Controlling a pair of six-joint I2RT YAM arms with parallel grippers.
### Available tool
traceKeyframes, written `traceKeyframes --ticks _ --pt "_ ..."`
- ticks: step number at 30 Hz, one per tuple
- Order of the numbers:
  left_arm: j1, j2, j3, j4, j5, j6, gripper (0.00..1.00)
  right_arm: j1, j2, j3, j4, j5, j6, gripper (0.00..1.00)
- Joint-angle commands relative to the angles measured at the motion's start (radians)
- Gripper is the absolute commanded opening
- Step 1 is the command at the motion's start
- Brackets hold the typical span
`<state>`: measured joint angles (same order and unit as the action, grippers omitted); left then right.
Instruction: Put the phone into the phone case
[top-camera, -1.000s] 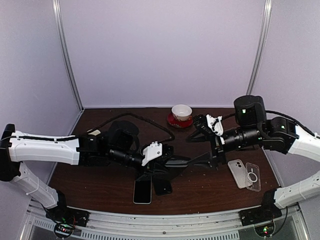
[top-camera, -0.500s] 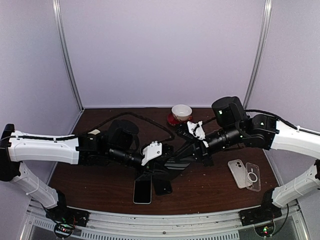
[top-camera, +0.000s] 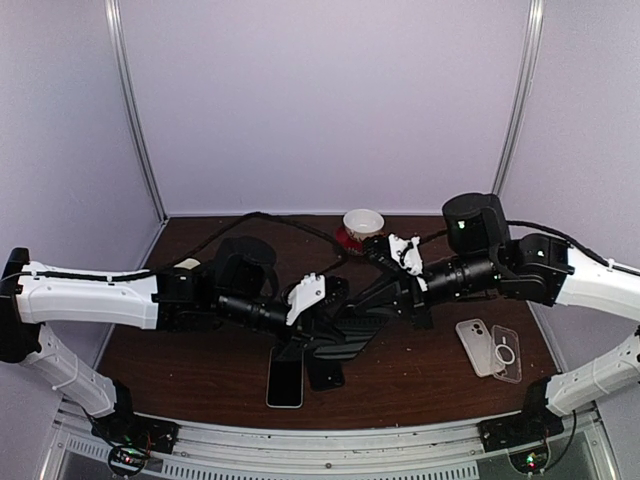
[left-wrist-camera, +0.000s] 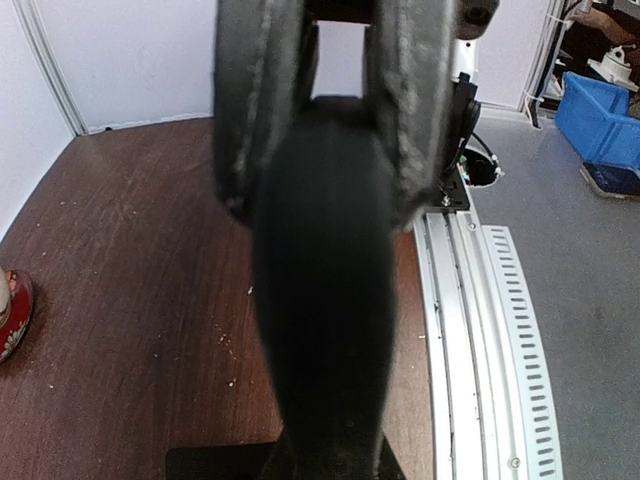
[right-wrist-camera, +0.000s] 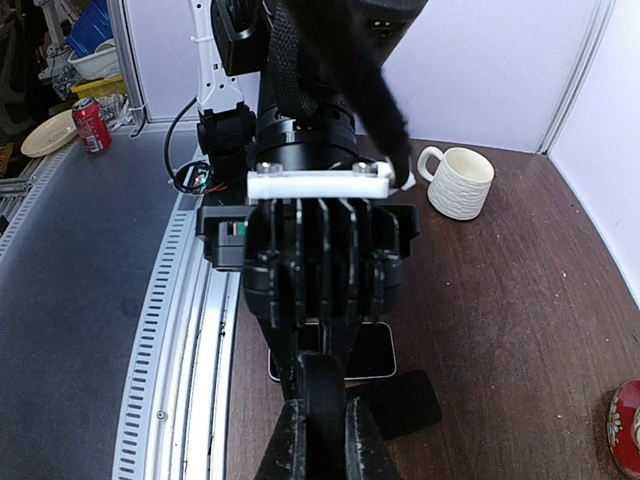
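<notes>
The left end effector (left-wrist-camera: 328, 180) is clamped on a black flexible phone case (left-wrist-camera: 320, 330) above the dark wooden counter (top-camera: 200, 350); the right end effector (right-wrist-camera: 320, 435) is pinched shut on its other end. The white-edged, dark-screened phone (top-camera: 285, 383) lies flat beneath them, near the counter's front edge

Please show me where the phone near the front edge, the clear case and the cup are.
phone (top-camera: 285, 385): top external view, middle of its dark screen.
clear case (top-camera: 507, 355): top external view, the ring on its back.
cup (top-camera: 363, 220): top external view, its open top.
</notes>
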<state>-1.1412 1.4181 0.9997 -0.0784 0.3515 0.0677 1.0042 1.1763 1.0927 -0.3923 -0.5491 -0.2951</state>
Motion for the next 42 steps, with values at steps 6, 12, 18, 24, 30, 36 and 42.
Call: traceKeyframes --ticks 6,12,18,24,30,36,42 --pt "0.001 -0.058 -0.014 0.252 0.044 -0.118 0.0 -0.015 -0.122 -0.089 0.076 0.185 0.117 0.82" --pt "0.001 -0.098 -0.082 0.326 0.1 -0.079 0.0 -0.026 -0.253 -0.244 0.242 0.048 0.161 0.79" --pt "0.001 -0.096 -0.084 0.319 0.097 -0.02 0.0 -0.026 -0.253 -0.28 0.348 0.044 0.23 0.61" --pt "0.001 -0.091 -0.079 0.327 0.094 -0.026 0.0 -0.026 -0.172 -0.243 0.373 -0.007 0.26 0.33" --pt "0.002 -0.091 -0.08 0.321 0.097 -0.037 0.0 -0.026 -0.171 -0.234 0.389 -0.028 0.262 0.0" --pt "0.002 -0.08 -0.084 0.341 0.102 -0.065 0.0 -0.026 -0.173 -0.231 0.389 -0.02 0.269 0.04" --pt "0.002 -0.097 -0.12 0.481 0.081 -0.187 0.0 -0.026 -0.169 -0.284 0.405 0.02 0.293 0.65"
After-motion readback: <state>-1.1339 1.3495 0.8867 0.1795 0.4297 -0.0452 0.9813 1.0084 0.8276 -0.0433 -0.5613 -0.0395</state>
